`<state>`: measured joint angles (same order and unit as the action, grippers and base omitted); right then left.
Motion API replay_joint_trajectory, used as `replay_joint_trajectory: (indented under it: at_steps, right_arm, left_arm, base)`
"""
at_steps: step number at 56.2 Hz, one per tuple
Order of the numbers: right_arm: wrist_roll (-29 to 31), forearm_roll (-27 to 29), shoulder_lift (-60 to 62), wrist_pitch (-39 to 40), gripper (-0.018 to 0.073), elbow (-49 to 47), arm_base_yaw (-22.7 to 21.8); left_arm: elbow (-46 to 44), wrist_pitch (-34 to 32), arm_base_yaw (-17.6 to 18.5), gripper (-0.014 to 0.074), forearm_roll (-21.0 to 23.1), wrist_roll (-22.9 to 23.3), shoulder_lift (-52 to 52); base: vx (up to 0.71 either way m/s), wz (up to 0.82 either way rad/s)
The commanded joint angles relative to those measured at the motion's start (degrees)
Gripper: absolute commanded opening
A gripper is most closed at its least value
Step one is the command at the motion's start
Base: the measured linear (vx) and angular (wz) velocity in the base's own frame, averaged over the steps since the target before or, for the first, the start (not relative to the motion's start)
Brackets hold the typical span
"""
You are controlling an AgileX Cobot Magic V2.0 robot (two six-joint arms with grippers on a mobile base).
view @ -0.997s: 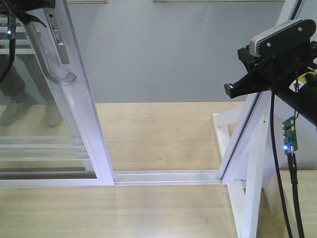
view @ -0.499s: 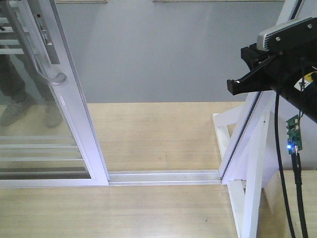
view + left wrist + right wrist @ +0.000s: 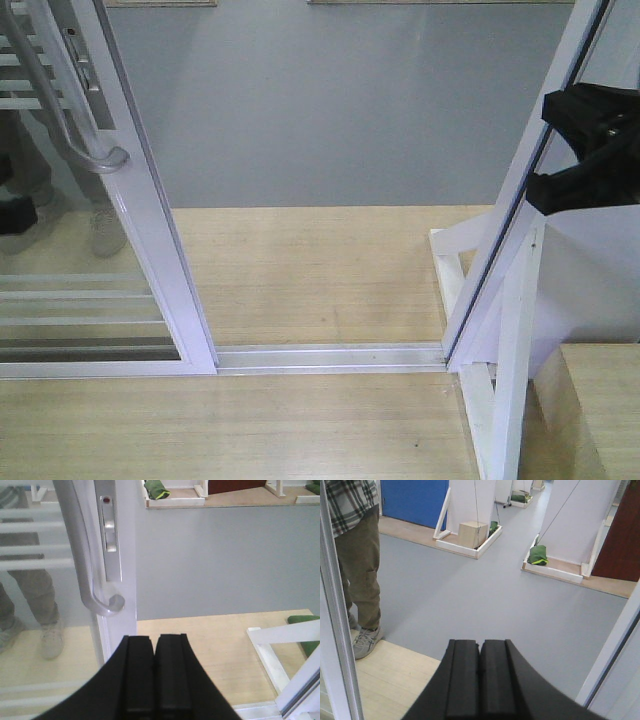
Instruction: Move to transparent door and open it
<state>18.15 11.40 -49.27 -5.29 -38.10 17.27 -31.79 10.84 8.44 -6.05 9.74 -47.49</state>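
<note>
The transparent door (image 3: 150,220) stands at the left, slid aside so that a wide gap shows between it and the slanted white frame post (image 3: 505,230). Its long pale handle (image 3: 67,95) ends in a hook. In the left wrist view the handle (image 3: 82,555) and a lock plate (image 3: 111,535) lie just ahead and to the upper left of my left gripper (image 3: 155,642), which is shut on nothing and apart from them. My right gripper (image 3: 480,645) is shut and empty, facing the opening. Its black body (image 3: 590,150) shows beside the post.
A white floor track (image 3: 330,355) crosses the wooden platform (image 3: 320,270), with grey floor (image 3: 330,110) beyond. A person (image 3: 355,555) stands behind the glass. White braces (image 3: 500,380) prop the post at the right. Further off are white trays with green bags (image 3: 538,555) and a box (image 3: 472,534).
The door has slid a little further left, widening the gap. My right arm has drawn back to the right. My left arm has left the top-left corner.
</note>
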Motion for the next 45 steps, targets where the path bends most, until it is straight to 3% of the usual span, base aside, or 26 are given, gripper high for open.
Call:
replay_joint_trajectory:
  at_steps: [1, 23, 35, 45]
  right_arm:
    - [-0.1, -0.1, 4.5, 3.9, -0.0005, 1.3, -0.3]
    - [-0.2, -0.5, 29.9, -0.8, -0.0005, 18.4, -0.3]
    - [0.3, -0.7, 34.8, 7.0, -0.0005, 23.3, -0.3]
    - [0.3, -0.5, 34.7, 8.5, -0.0004, 23.3, -0.3]
  left_arm:
    - [3.2, -4.7, 0.1, 0.0, 1.6, 0.1, 6.0]
    - [11.2, 0.7, 0.2, 0.0, 3.4, -0.8, 29.0]
    - [12.1, 0.2, 0.2, 0.0, 3.4, -1.7, 30.7]
    - [12.6, -0.6, 0.2, 0.0, 3.4, -1.7, 30.7]
  base:
    - [0.0, 0.0]
    - [0.0, 0.0]
    - [0.0, 0.0]
    - [0.0, 0.0]
